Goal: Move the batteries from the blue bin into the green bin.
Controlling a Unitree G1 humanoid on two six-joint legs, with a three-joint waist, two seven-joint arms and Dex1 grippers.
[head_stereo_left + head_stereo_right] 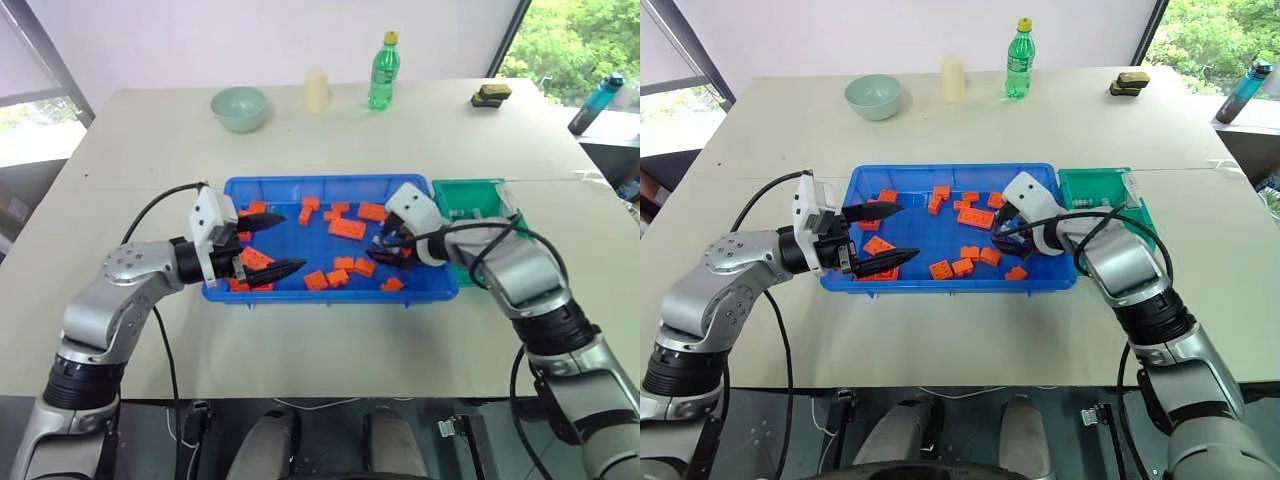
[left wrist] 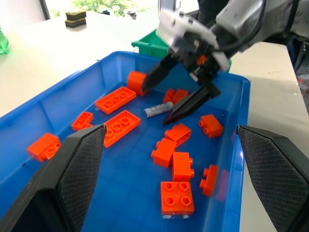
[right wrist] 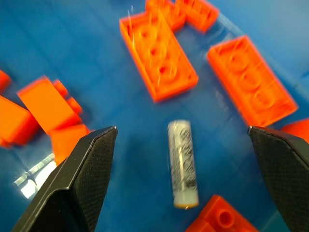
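A pale table (image 1: 300,330) fills the frame's middle. Directly on it sit the blue bin (image 1: 330,292) at centre with the green bin (image 1: 470,190) touching its right. Along the top stand a bowl (image 1: 239,108), cream cylinder (image 1: 317,90), green bottle (image 1: 383,71) and dark blocks (image 1: 491,95).

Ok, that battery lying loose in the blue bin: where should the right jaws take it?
Grip the battery mid-length, coming down from above with the right gripper open astride it. It lies flat on the blue bin floor, long sides bare, an orange brick crowding one end.
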